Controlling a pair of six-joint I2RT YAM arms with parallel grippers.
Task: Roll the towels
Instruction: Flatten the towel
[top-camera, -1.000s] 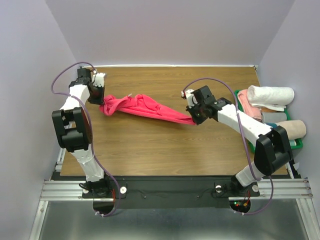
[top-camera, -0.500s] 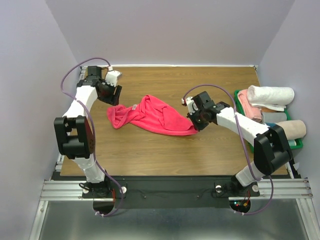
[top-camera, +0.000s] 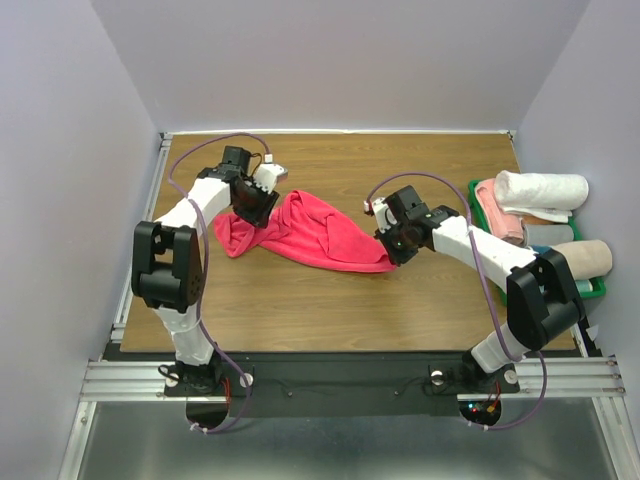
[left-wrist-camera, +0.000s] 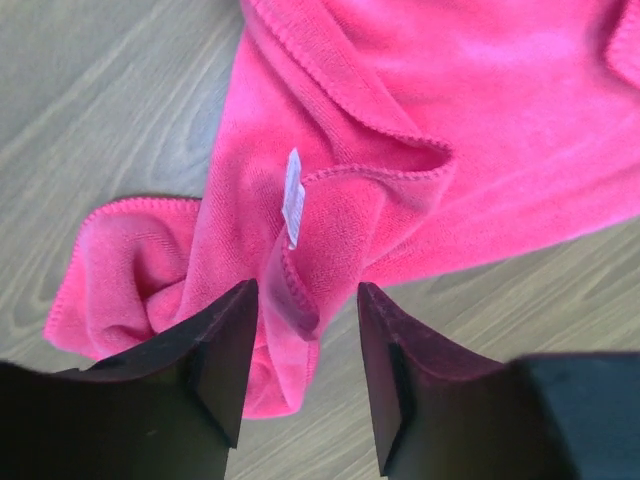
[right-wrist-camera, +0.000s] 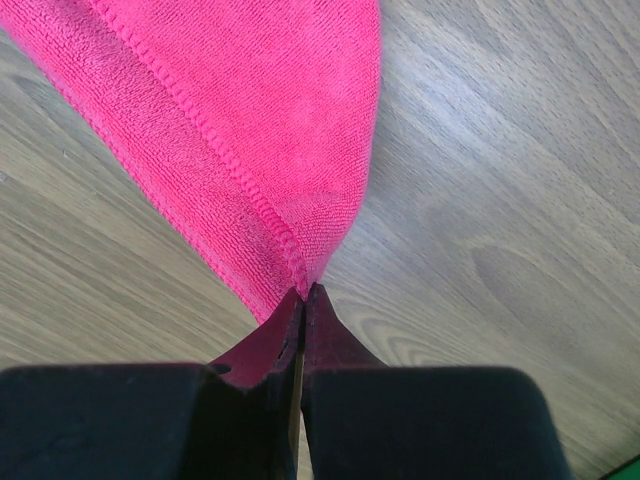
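Note:
The bright pink towel (top-camera: 322, 236) lies crumpled across the middle of the wooden table (top-camera: 300, 305), bunched at its left end. My left gripper (top-camera: 252, 210) hovers over that bunched end. In the left wrist view it is open (left-wrist-camera: 305, 305), its black fingers (left-wrist-camera: 222, 345) standing either side of a raised fold of the towel (left-wrist-camera: 420, 90) that bears a small white tag (left-wrist-camera: 292, 197). My right gripper (top-camera: 392, 250) is shut on the towel's right corner, and the right wrist view shows the hemmed corner (right-wrist-camera: 290, 235) pinched at the fingertips (right-wrist-camera: 303, 293).
A green bin (top-camera: 597, 288) at the table's right edge holds several rolled towels, among them a white one (top-camera: 540, 190) and a beige one (top-camera: 590, 258). Purple cables loop over both arms. Walls close in the table at left, back and right.
My left gripper let go of the towel's left end, opened, and swung right and forward over the bunched end. The stretched towel went slack and spread on the table. The right gripper kept its hold.

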